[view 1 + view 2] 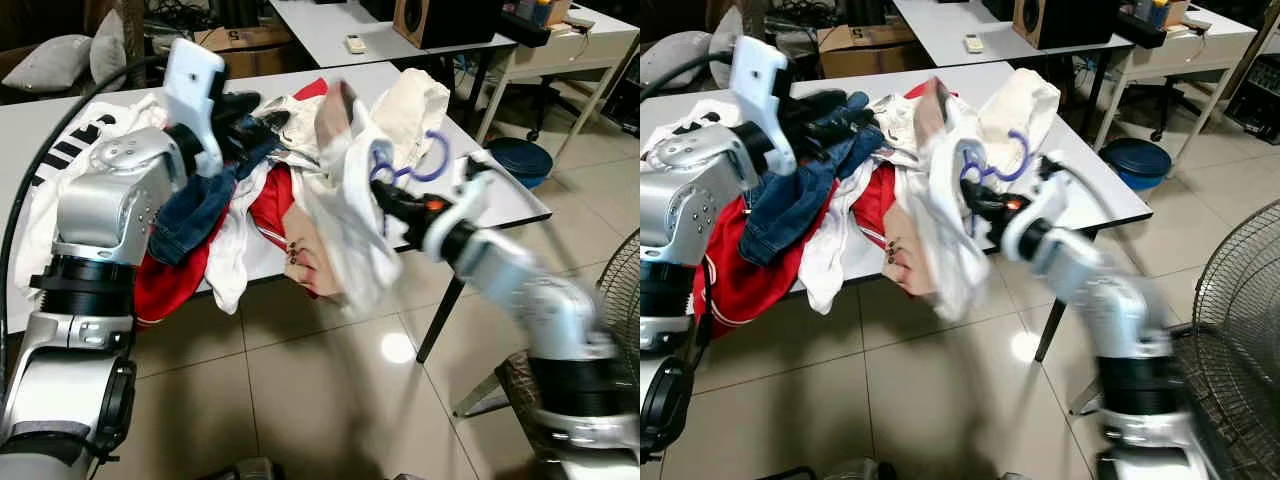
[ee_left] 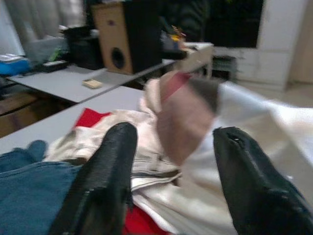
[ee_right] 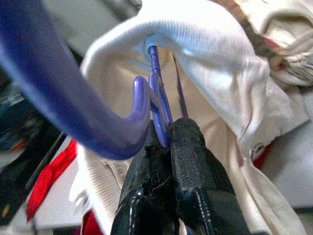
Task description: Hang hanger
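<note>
The hanger (image 3: 155,105) is thin blue-violet plastic with a rounded hook (image 1: 432,158) that curls up in the air above the near right part of the white table (image 1: 505,200); its neck passes through the collar of a white garment (image 1: 345,225), which drapes from it in soft folds and hangs down past the table edge toward the tiled floor (image 1: 330,390). The right gripper (image 3: 168,134) has its two black ribbed fingers pressed together around the hanger's neck just below the hook, holding hanger and garment lifted in front of the table. The left gripper (image 2: 171,161) hovers over the clothes heap with its fingers (image 2: 110,166) spread wide apart, nothing between them. The heap covers much of the tabletop: blue denim (image 1: 195,215) slumped over the front edge, red fabric (image 1: 165,280) hanging beside it, a cream knitted piece (image 1: 415,105) further back, and a white cloth with black lettering (image 1: 70,150) at the left end. Behind stands another white table (image 1: 330,30) carrying a wooden-fronted speaker (image 1: 440,20). A dark blue round tub (image 1: 525,160) sits on the floor to the right, its contents hidden, and a wire fan grille (image 1: 1240,320) stands at the far right
</note>
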Controlling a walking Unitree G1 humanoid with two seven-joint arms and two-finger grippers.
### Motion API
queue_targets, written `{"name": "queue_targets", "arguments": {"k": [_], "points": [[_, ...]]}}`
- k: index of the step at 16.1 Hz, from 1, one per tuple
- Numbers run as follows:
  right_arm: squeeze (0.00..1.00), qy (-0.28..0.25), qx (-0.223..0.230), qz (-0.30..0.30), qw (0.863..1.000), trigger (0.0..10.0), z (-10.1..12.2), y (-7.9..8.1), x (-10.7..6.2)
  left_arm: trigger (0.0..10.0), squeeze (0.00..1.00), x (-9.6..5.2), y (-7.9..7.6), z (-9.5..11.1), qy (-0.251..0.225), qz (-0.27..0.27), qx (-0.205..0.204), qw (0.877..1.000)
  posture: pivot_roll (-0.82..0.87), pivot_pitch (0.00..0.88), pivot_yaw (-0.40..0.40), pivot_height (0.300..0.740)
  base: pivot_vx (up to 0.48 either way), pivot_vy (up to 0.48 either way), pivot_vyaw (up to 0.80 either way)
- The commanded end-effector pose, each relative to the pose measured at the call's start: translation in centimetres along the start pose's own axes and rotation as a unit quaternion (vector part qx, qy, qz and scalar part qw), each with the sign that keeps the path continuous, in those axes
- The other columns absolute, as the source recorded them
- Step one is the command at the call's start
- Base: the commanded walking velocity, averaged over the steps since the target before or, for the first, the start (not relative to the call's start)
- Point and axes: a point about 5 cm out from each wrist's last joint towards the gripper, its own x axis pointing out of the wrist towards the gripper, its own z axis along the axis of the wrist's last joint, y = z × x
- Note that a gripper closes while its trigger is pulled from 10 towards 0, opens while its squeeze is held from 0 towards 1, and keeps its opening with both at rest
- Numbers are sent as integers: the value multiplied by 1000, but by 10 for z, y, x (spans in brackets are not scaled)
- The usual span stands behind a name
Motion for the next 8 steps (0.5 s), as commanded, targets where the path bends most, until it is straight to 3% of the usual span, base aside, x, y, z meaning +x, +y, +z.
{"name": "queue_targets", "arguments": {"k": [1, 4, 5, 6, 7, 8], "points": [[0, -2, -10, 40, 999, 10000, 4, 7, -5, 10000, 1000, 2, 5, 13, -27, 16, 3, 1000, -77, 0, 24, 740, 0, 0, 0], [0, 7, -53, 104, 993, 10000, 11, -2, -31, 10000, 1000, 3, 15, 19, -69, 10, -7, 998, -89, 0, 38, 740, 0, 0, 0], [0, 32, -83, 134, 987, 10000, 6, -6, -40, 10000, 149, 4, 9, 12, -72, -39, 4, 997, -92, 0, 40, 740, 0, 0, 0], [0, 36, -88, 139, 986, 10000, 5, -6, -42, 10000, 149, 4, 7, 12, -76, -47, 5, 996, -92, 0, 40, 740, 0, 0, 0], [0, 44, -95, 151, 983, 10000, 4, -6, -45, 10000, 0, 7, 3, 11, -87, -64, 3, 994, -92, 0, 40, 740, 0, 0, 0], [0, 47, -98, 158, 981, 10000, 4, -6, -47, 10000, 0, 10, -4, 10, -102, -95, -24, 990, -95, 0, 43, 740, 0, 0, 0]]}}
